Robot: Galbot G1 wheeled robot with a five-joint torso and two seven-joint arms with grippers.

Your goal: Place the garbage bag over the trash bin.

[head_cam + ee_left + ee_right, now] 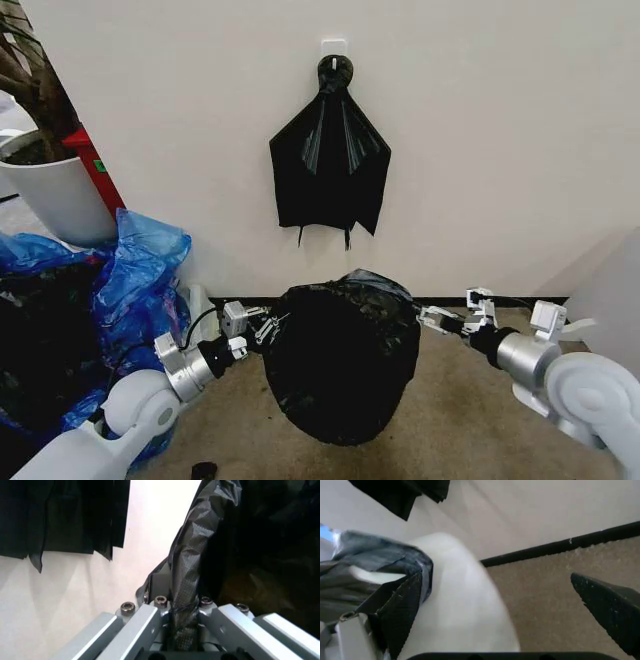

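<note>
The garbage bag (342, 355) is spread as a bulging black mass over the trash bin in front of the wall (480, 140), between the two arms and below the black bundle (330, 170) hanging on the wall hook (334, 47). The left gripper (268, 327) is pinching a gathered fold of the bag's left edge, the film (186, 607) clamped tight between its fingers. The right gripper (432, 318) is sitting at the bag's right side with its fingers spread apart, one finger (395, 609) lying against the cream-white trash bin (465, 618), grey film bunched beside it, the other finger (612, 609) standing free over the carpet.
</note>
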